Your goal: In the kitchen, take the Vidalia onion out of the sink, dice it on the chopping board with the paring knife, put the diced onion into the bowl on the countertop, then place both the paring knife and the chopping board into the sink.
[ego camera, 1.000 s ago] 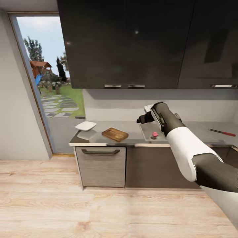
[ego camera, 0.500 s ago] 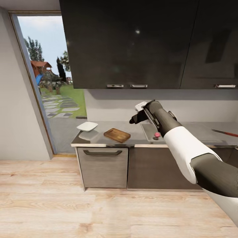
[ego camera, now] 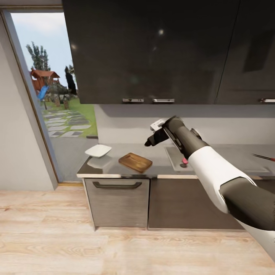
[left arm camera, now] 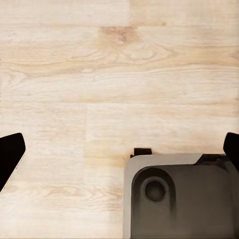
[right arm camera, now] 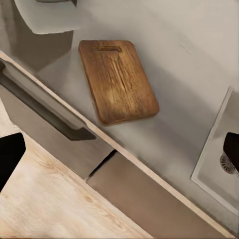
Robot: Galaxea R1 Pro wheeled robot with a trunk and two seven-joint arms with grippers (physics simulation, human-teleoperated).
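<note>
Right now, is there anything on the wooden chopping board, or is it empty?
Empty. The chopping board lies flat on the countertop with nothing on its bare wood-grain top, and the right gripper hovers above the counter.

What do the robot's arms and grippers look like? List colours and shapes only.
In the head view the right arm has a glossy white rounded middle shell between dark grey cylindrical segments, ending in a black right gripper with a small white block behind it. Both wrist views show black fingertips at the edges.

Head view faces countertop [ego camera: 160, 160]; right wrist overhead, sharing chopping board [right arm camera: 117, 79].
</note>
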